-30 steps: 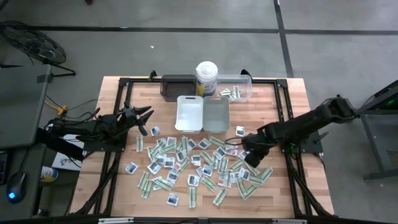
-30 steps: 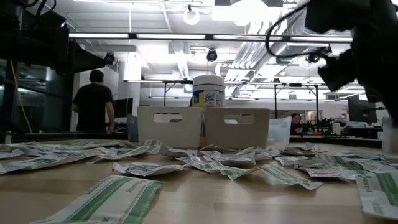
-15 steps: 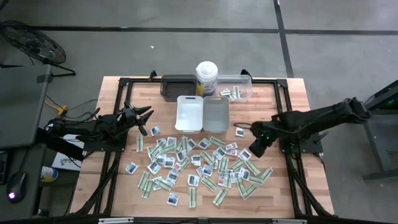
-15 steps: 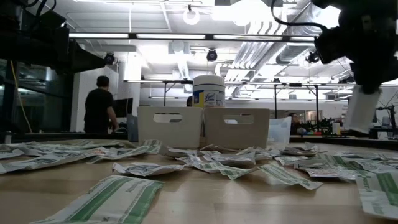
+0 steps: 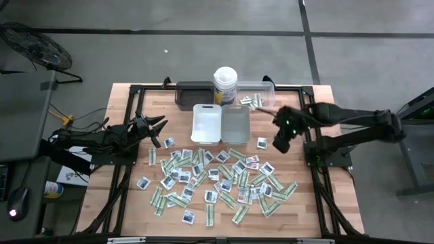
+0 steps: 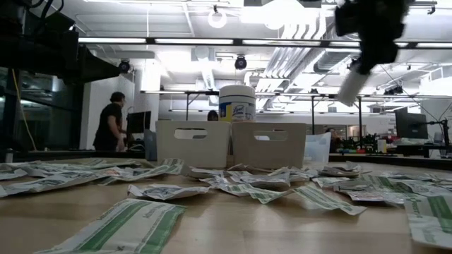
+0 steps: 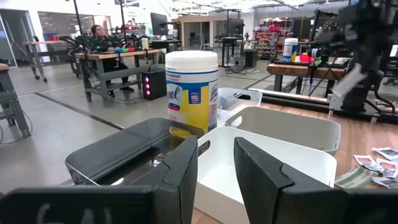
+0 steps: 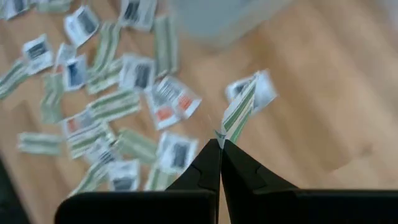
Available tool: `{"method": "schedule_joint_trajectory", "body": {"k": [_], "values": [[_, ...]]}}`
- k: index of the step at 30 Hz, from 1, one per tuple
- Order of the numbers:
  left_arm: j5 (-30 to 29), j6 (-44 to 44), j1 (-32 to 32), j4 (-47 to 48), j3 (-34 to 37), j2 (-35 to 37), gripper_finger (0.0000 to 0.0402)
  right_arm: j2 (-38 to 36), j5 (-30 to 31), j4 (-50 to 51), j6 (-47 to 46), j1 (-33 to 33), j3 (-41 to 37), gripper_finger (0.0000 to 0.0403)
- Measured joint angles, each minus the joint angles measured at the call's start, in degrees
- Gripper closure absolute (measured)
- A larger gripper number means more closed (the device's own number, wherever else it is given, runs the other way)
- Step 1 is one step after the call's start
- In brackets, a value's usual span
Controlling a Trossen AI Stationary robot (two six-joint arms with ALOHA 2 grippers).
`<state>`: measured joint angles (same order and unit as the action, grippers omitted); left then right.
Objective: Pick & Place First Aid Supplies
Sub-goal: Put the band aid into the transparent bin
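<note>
Many first aid supplies (image 5: 217, 179), white sachets and green-and-white strips, lie flat and scattered over the wooden table's middle. My right gripper (image 5: 280, 144) hangs high over the table's right half, right of the grey tray (image 5: 235, 124), shut on one green-and-white strip (image 8: 241, 107). In the low view that strip (image 6: 351, 86) shows under the gripper (image 6: 364, 62), well above the table. My left gripper (image 7: 216, 163) waits level at the table's left side (image 5: 160, 129), its fingers a little apart with nothing between them. My right gripper pinches one end of the strip (image 8: 225, 132) between its two fingertips. The fingers come from above, slanting down. The rest of the strip sticks out past the fingertips and hangs tilted below them (image 6: 351, 86), lifted clear of the table and the other packets.
A white tray (image 5: 207, 123) stands next to the grey one. Behind them along the far edge are a dark tray (image 5: 193, 93), a tall white canister (image 5: 225, 85) and a clear tray (image 5: 258, 96) holding a few strips. Bare wood lies at the table's right.
My right gripper has risen from the pile's right part and gone toward the table's far edge, turning as it went. It stays shut on the strip, which has been lifted clear of the table.
</note>
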<state>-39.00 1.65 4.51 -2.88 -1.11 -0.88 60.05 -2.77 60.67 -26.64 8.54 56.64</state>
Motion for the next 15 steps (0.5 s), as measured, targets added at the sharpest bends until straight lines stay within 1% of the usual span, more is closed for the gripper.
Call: {"method": "schedule_joint_trajectory", "body": {"k": [7,12,15], "values": [[0.02,0.00,0.00,-0.02,-0.02,0.00,0.0300,7.24,5.45,-0.07,21.16,10.16,6.23,0.0403],[0.02,0.00,0.01,0.00,-0.02,0.01,0.0300,13.65,9.36,-1.92,32.39,15.97,9.63,0.0403],[0.00,0.00,0.02,0.00,-0.02,0.00,0.0300,16.83,11.74,-4.48,37.58,18.77,10.87,0.0403]]}}
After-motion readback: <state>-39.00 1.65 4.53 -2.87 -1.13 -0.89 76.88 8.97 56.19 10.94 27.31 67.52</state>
